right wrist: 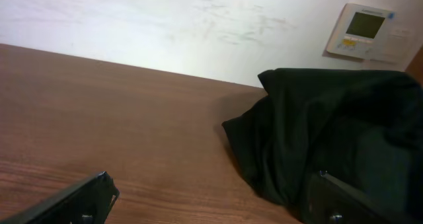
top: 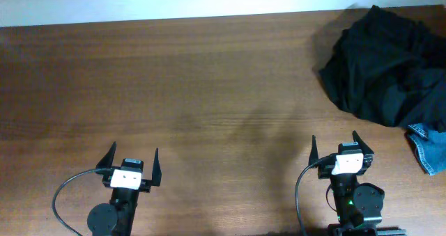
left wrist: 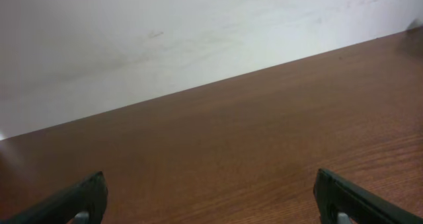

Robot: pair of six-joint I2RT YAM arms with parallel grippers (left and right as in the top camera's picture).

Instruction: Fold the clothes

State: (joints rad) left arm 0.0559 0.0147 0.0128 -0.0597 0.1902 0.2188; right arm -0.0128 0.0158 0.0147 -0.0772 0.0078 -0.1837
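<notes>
- The clothes (top: 387, 65) are lying as one crumpled heap at the far right corner of the table (top: 174, 76). The fabric is showing soft, matte and plain black, with deep folds and wrinkles.
- The heap is bunching into a rounded mound, slightly wider than deep. Which way any garment's length is running cannot be told, nor how many garments are making it up.
- In the right wrist view the clothes (right wrist: 330, 138) are sitting ahead and to the right, their dark edge sagging onto the wood.
- One scrap of blue denim (top: 426, 149), with a stitched hem, is lying just beside the near edge of the heap, at the right edge of the table.
- The table is showing brown wood grain, smooth and faintly glossy.
- Two arms are resting at the near edge. The left gripper (top: 134, 147) is holding its two black fingers spread wide with nothing between them; the right gripper (top: 334, 137) is doing the same, well apart from the clothes.
- One pale wall panel (right wrist: 365, 31) with a small screen is hanging on the white wall (left wrist: 165, 39).
</notes>
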